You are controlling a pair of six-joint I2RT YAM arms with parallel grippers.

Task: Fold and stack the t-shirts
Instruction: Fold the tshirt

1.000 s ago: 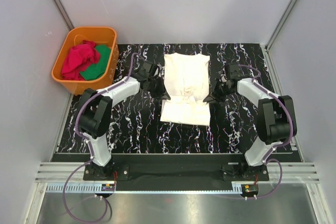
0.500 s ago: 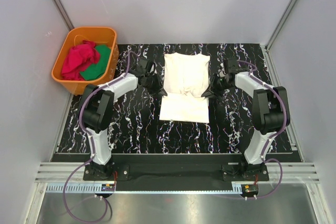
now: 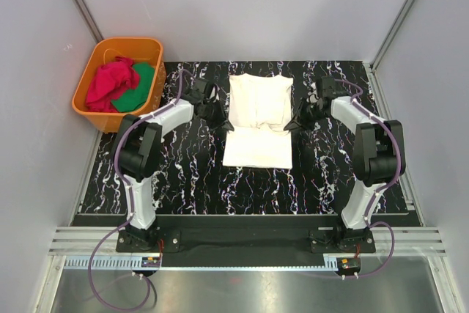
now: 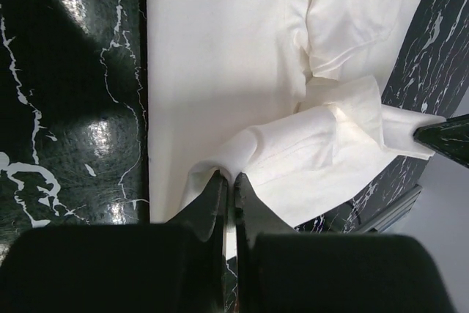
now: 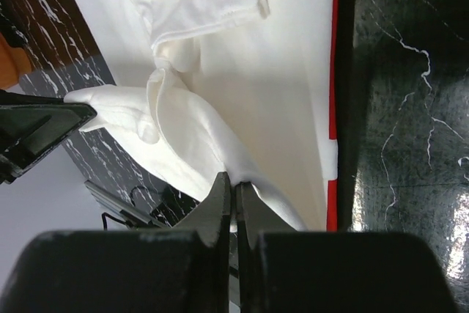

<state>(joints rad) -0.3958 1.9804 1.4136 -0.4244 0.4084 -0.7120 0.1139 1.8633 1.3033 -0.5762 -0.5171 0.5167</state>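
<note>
Sitting just off the far left corner of the black marble-look table [image 3: 190, 174], an orange plastic tub [image 3: 124, 40] holds a crumpled red cloth [image 3: 110, 84] and a green cloth [image 3: 141, 89].

To its right, the left gripper [image 3: 226, 125] meets the left edge of a large cream-white cloth t-shirt [image 3: 258, 150], which lies at the middle of the table between the two arms. The left wrist view shows this gripper's fingers pressed together on a raised fold of the cream cloth, pinching it just above the tabletop.

The shirt forms a long rectangle whose long axis runs from the near side toward the far wall, square to the table's edges, with its sides tucked inward. A crosswise step divides it about midway, level with both grippers. The far part is bunched and wrinkled, while the near part lies flat and smooth. Which end carries the collar cannot be told.

On the shirt's right edge, the right gripper [image 3: 292, 125] mirrors the left, its fingers closed on a pinch of the same cream cloth, as its wrist camera shows. That camera also catches a thin red strip [image 5: 334, 108] along the shirt's edge beside the bare table; what it belongs to cannot be told. Each wrist view shows the other gripper's black tip at the opposite side of the lifted fold.
</note>
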